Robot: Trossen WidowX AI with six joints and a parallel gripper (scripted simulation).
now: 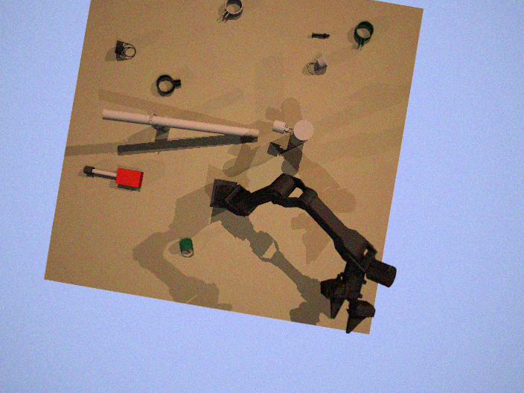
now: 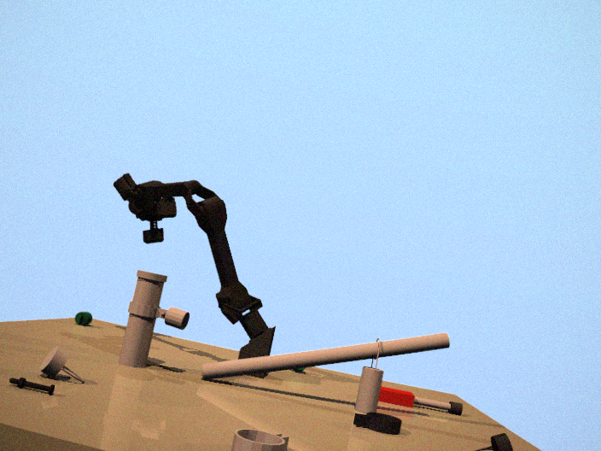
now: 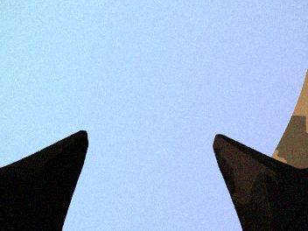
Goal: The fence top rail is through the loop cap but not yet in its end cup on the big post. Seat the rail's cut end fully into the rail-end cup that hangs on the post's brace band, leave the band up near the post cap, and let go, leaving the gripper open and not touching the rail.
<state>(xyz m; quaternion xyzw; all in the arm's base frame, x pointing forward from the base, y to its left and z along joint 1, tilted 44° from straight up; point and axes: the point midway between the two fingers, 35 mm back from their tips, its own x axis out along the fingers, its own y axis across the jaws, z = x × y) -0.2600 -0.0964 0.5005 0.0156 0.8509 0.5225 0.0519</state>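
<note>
The pale top rail (image 1: pixel 196 126) (image 2: pixel 311 358) passes through the wire loop cap (image 2: pixel 378 353) on the small post (image 2: pixel 370 389). The rail slopes; its end nearest the big post (image 2: pixel 136 340) is low, at or near the table, short of and below the rail-end cup (image 1: pixel 278 126) (image 2: pixel 175 318). The cup hangs from the brace band (image 2: pixel 142 310), which sits some way below the post cap (image 1: pixel 303 130) (image 2: pixel 152 276), its mouth toward the rail side. My gripper (image 1: pixel 341 324) (image 3: pixel 152 140) is open and empty, high near the table's front right corner, far from the rail.
A red block-handled tool (image 1: pixel 129 177) (image 2: pixel 396 396) lies beyond the rail's shadow. A green cup (image 1: pixel 186 246) lies left of the arm base. Loose bands (image 1: pixel 233 6) (image 1: pixel 363 31) (image 1: pixel 165 84), a bolt (image 1: pixel 320 36) (image 2: pixel 32 385) and loop caps (image 1: pixel 321 62) (image 1: pixel 125 50) lie across the back.
</note>
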